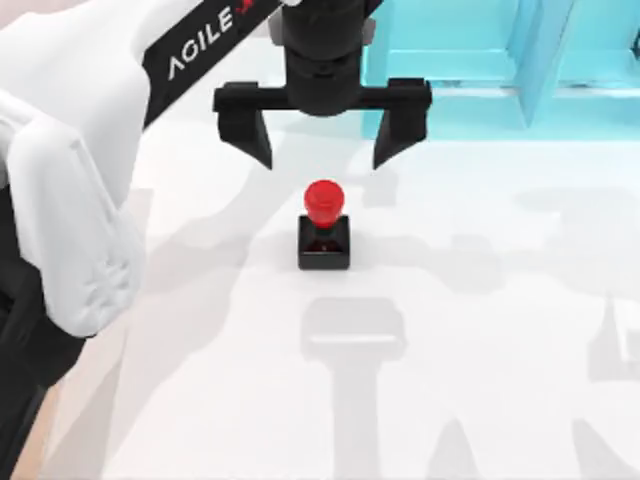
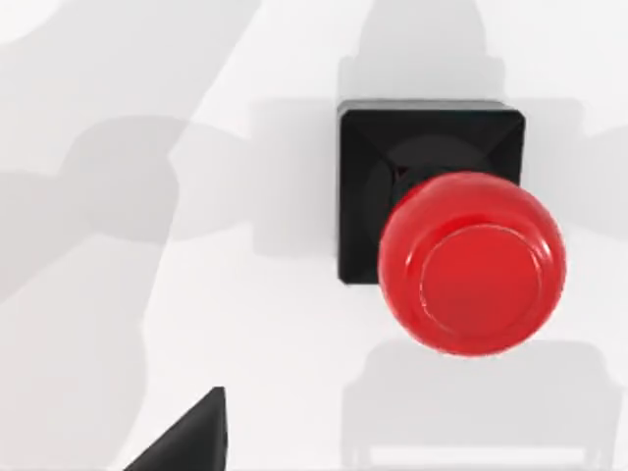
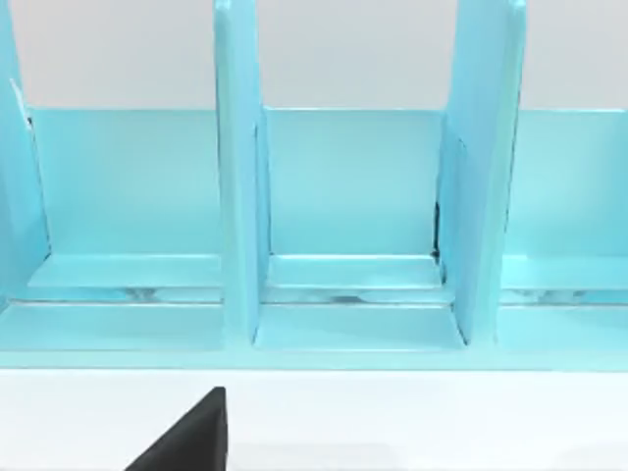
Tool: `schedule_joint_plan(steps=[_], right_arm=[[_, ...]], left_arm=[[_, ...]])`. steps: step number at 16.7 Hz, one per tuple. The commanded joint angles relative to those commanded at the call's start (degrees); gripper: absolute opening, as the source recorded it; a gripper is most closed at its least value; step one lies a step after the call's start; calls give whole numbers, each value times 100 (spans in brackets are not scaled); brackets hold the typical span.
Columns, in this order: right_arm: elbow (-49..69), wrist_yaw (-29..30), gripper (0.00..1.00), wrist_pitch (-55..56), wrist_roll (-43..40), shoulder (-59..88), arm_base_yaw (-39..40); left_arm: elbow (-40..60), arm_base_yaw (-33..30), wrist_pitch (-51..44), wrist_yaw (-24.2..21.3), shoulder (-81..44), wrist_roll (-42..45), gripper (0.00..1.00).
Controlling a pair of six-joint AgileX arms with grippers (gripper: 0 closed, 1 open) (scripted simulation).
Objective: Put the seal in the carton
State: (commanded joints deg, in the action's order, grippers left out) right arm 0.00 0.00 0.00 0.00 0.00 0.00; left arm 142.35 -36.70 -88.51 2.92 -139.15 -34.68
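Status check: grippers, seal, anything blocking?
Left gripper open, above table just beyond the seal. Seal upright on white table, untouched. Light-blue divided rack at far right; nothing between gripper and seal.

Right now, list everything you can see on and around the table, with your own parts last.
seal: one, round glossy red knob on a black square base, upright near the middle of the table, just in front of the open gripper.
divided rack: one, light blue, with upright partitions making several compartments, at the table's far edge toward the right; the right wrist view looks into it.
table: one, white, crossed by grey shadows.
left arm: one, white with black parts, reaching in from the left side.
left gripper: one, black, fingers spread wide, hovering just beyond the seal, not touching it.
right gripper fingertip: black, low in the right wrist view, facing the rack.
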Motion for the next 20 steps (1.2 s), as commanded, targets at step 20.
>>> schedule_joint_plan(steps=[20], right_arm=[[0,0,100,0,0,0,0]], left_arm=[[-2354,80,2316,-6,43,80,85]])
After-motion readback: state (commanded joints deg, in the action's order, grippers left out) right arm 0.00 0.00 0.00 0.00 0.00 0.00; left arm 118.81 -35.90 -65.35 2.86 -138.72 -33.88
